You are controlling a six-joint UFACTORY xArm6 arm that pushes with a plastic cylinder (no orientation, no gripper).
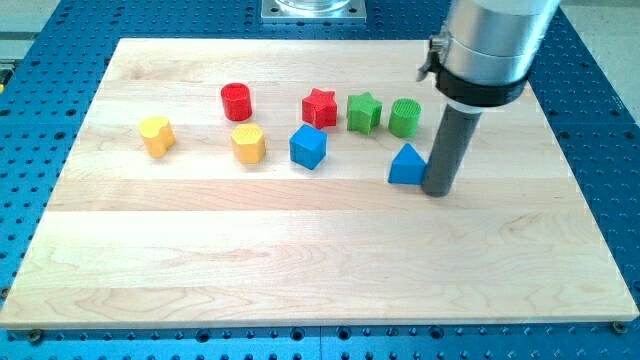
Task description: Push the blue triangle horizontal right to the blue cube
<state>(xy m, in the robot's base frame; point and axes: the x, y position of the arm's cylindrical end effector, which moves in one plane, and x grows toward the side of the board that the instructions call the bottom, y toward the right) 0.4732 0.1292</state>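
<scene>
Altogether two blue blocks: blue triangle [406, 166], blue cube [308, 147].

red cylinder [236, 101]; red star [319, 107], green star [364, 112], green cylinder [405, 117]; two yellow blocks [156, 135] [248, 143]

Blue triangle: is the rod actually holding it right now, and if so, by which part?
Nothing is held; the rod cannot grip. My tip stands against the right side of the blue triangle, on the side away from the blue cube.
</scene>
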